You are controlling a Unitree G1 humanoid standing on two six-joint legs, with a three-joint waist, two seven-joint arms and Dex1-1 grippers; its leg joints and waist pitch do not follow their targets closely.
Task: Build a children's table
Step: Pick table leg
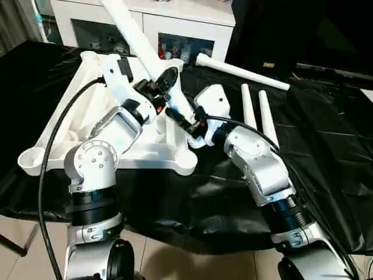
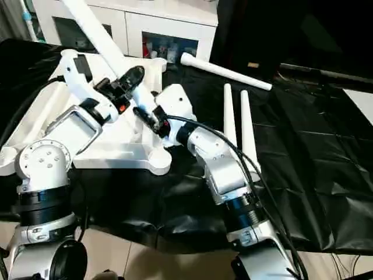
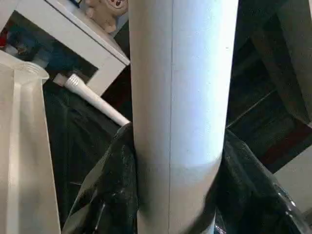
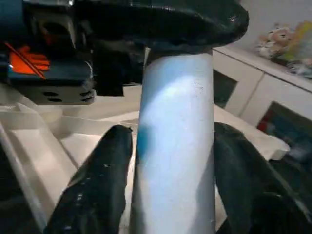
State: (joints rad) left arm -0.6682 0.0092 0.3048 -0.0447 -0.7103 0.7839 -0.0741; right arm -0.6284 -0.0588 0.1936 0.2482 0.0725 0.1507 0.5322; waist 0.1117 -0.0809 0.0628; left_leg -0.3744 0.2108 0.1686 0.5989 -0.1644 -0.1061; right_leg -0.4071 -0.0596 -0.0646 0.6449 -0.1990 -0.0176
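A white plastic tabletop (image 1: 87, 125) lies upside down on a counter (image 1: 326, 163) draped in glossy, wrinkled black sheeting. Its ribbed underside faces up, with diagonal braces and round, cup-like sockets at the corners; one socket (image 1: 30, 158) sits at the near left corner. A long, smooth white tube leg (image 1: 137, 38) rises at a slant from the tabletop's right side, leaning up and to the left. The left gripper (image 1: 165, 81) grasps this leg, its black fingers (image 3: 109, 190) pressed against both sides of the tube. The right gripper (image 1: 183, 119) grasps the same leg lower down, just beneath the left one, its black fingers (image 4: 100, 180) flanking the tube. Two more tapered legs (image 1: 259, 114) lie side by side on the sheeting to the right of the tabletop. A fourth leg (image 1: 242, 71) lies farther back, at an angle. Behind stands a white cabinet (image 1: 175, 26) with glass doors.
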